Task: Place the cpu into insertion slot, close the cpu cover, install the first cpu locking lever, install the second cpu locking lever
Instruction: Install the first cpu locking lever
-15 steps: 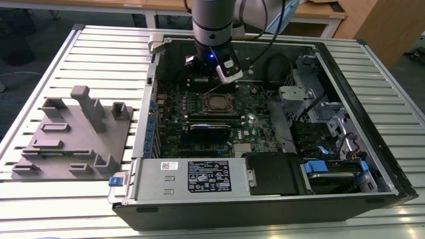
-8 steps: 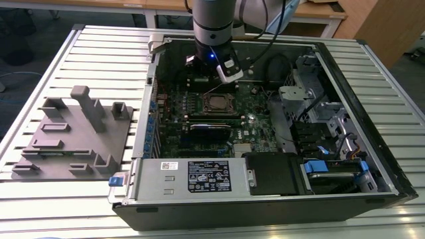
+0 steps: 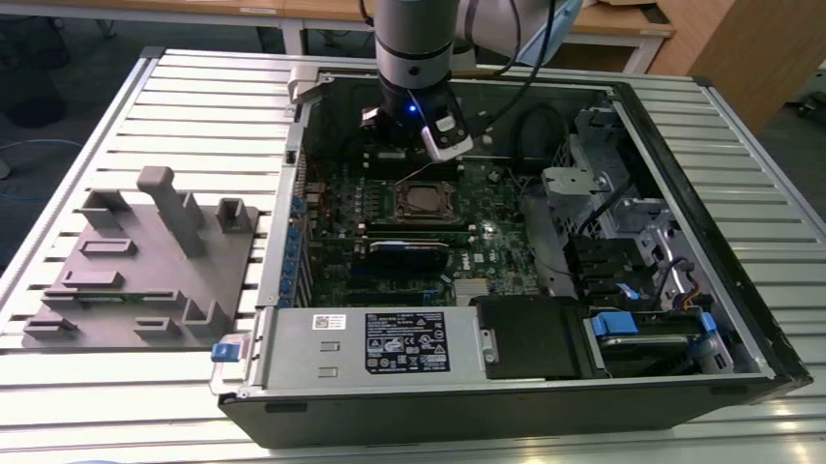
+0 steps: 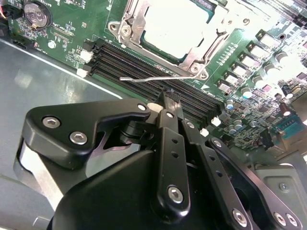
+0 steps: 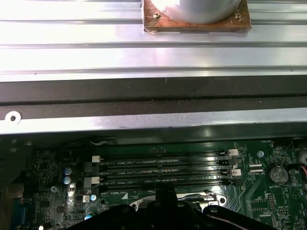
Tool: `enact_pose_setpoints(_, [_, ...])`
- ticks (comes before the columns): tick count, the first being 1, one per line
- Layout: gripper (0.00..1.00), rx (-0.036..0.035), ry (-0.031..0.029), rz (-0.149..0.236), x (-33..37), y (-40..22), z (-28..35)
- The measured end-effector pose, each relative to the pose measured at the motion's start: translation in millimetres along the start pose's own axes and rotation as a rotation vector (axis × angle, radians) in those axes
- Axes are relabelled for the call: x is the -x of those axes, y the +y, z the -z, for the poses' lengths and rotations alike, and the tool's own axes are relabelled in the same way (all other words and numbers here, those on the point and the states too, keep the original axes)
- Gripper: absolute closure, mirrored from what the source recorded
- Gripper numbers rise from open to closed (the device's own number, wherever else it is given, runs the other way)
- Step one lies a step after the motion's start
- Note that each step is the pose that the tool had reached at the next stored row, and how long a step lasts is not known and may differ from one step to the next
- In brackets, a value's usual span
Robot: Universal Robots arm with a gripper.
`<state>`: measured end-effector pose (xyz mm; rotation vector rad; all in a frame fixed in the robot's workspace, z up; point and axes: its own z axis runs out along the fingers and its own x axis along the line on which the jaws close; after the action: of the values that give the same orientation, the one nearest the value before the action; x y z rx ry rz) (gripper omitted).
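A: Which way does the cpu lie from us?

B: Just beyond our gripper, seated under the cpu cover. Our gripper is pinched shut, empty, with the socket's locking lever lying crosswise just beyond.

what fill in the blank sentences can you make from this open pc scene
1. The long black memory slots beside the gripper are all ___.
2. The square cut-out of the cpu cover shows the top of the ___.
3. The grey fixture block lies on the exterior view's ___ of the computer case.

Missing words: empty; cpu; left
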<state>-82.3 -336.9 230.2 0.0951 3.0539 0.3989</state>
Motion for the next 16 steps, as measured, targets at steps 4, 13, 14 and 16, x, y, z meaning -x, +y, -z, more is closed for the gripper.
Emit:
enact_pose_setpoints(4, [0.9,-0.0005,-0.0024,-0.009,2.0,0.1,-0.3])
enact_pose_setpoints(13, [0.9,-0.0017,-0.0091,-0.034,6.2,0.2,-1.0])
enact_pose_setpoints(14, [0.9,-0.0022,-0.0111,-0.042,7.0,0.1,-1.4])
enact_pose_setpoints(16, [0.9,-0.0027,-0.0128,-0.048,7.5,0.1,-1.8])
